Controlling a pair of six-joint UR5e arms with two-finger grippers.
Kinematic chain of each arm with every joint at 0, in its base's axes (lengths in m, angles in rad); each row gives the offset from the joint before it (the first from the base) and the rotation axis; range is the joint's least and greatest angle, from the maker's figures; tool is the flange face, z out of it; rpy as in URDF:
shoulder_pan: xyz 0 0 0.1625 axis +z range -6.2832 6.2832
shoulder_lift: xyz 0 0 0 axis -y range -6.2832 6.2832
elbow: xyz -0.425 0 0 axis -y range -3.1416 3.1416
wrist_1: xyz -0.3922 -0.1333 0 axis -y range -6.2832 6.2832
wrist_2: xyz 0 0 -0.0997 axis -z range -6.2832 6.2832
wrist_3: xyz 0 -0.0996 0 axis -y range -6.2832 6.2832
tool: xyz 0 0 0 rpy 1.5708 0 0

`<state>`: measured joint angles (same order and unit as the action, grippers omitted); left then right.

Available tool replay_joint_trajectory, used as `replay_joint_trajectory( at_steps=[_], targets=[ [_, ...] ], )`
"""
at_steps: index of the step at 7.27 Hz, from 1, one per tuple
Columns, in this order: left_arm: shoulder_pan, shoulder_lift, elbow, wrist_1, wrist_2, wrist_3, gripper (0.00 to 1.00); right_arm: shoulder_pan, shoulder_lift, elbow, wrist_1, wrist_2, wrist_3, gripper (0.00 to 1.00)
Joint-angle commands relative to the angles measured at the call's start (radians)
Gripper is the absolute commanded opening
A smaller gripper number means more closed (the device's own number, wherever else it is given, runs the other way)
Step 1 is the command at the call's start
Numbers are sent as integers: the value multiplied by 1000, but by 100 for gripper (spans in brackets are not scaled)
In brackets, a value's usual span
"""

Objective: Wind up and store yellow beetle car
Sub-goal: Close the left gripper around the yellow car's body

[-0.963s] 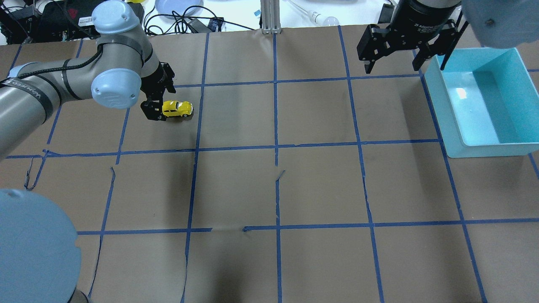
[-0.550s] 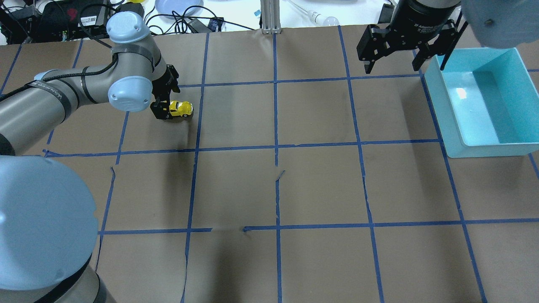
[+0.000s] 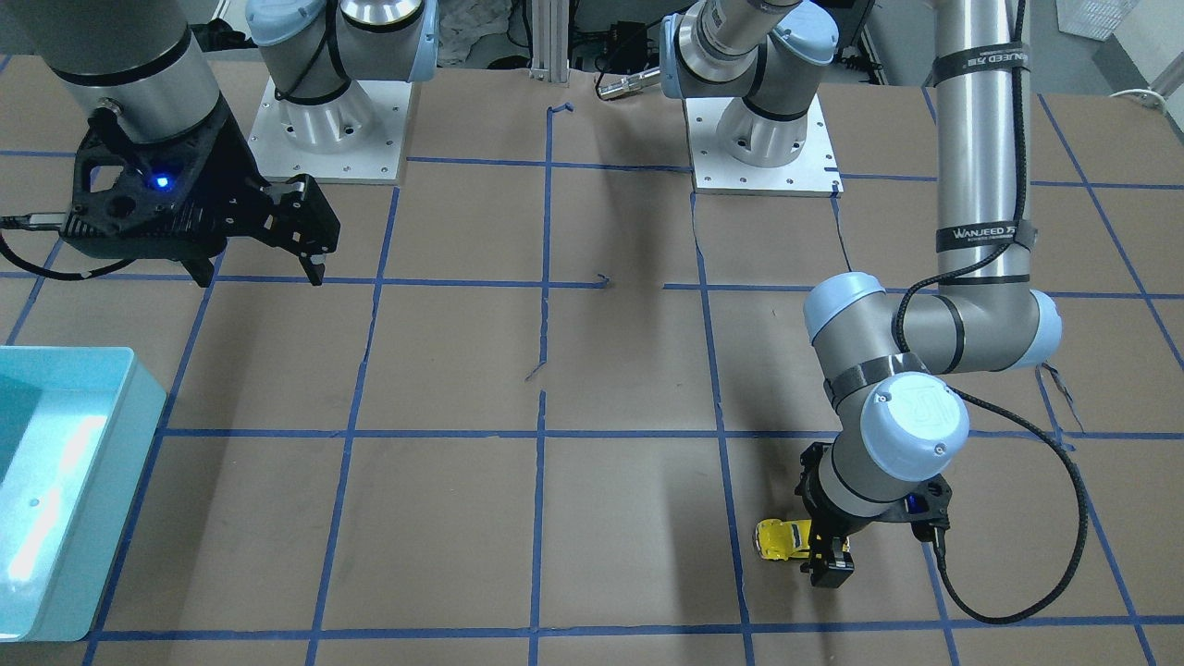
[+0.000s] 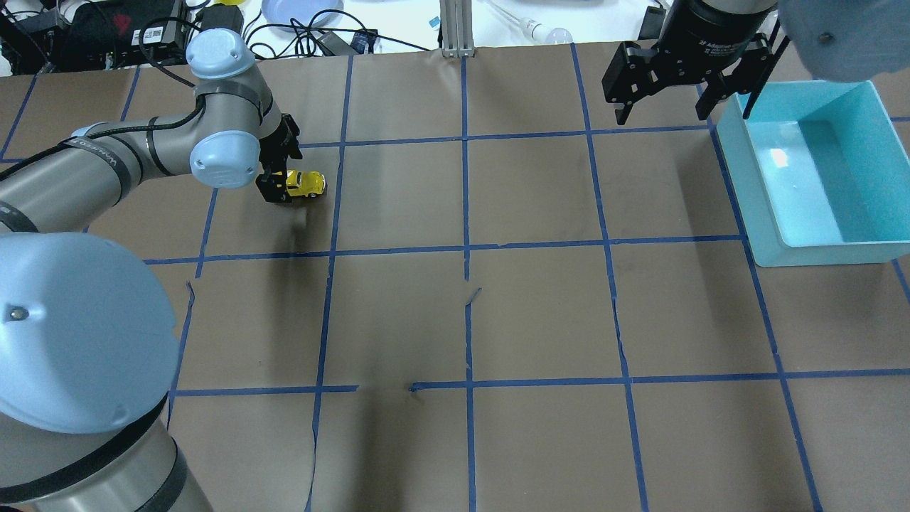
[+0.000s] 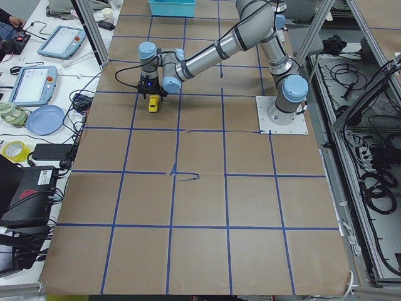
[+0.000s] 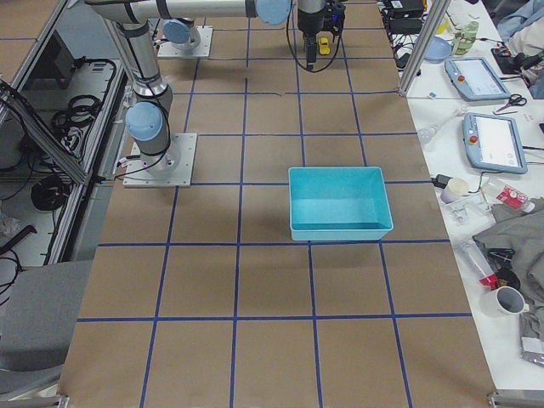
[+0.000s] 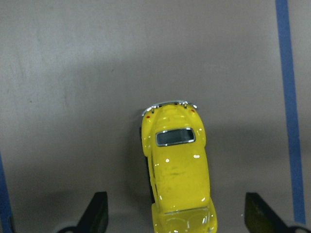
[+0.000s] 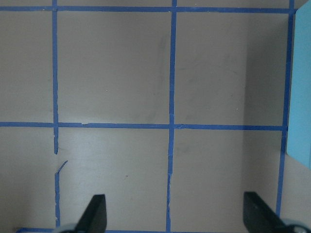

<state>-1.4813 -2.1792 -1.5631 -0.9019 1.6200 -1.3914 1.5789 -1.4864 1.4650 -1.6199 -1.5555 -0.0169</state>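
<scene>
At the far left of the table, the left gripper [image 4: 276, 185] hangs over one end of the yellow beetle car [image 7: 177, 179]. Its jaws are spread, with a finger [image 7: 98, 216] on each side of the body and neither touching it. The car looks light, rigid and glossy, so the rounded shell would likely slip. The flatter sides low down seem the surest hold, leaving the wheels free. At the far right, the right gripper [image 4: 662, 114] hangs wide open and empty beside the teal bin [image 4: 753, 213].

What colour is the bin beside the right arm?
The bin is turquoise, plain, with no pattern; the overhead view shows it best.
</scene>
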Motion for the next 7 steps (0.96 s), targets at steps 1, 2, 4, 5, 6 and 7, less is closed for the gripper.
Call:
replay_joint_trajectory(
  at_steps=[1,2,4,5,6,7],
  targets=[
    [1,-5,0,26,3,-18,100,0,0,0,0,0,0,100],
    [1,-4,-2,26,5,-15,97,0,0,0,0,0,0,100],
    [6,-11,-2,26,5,-20,94,0,0,0,0,0,0,100],
    [7,-16,0,24,5,-21,94,0,-2,0,0,0,0,100],
    [7,-17,2,24,3,-23,53,0,0,0,0,0,0,100],
    [10,-17,3,26,-5,-44,1,-2,-2,0,0,0,0,100]
  ],
)
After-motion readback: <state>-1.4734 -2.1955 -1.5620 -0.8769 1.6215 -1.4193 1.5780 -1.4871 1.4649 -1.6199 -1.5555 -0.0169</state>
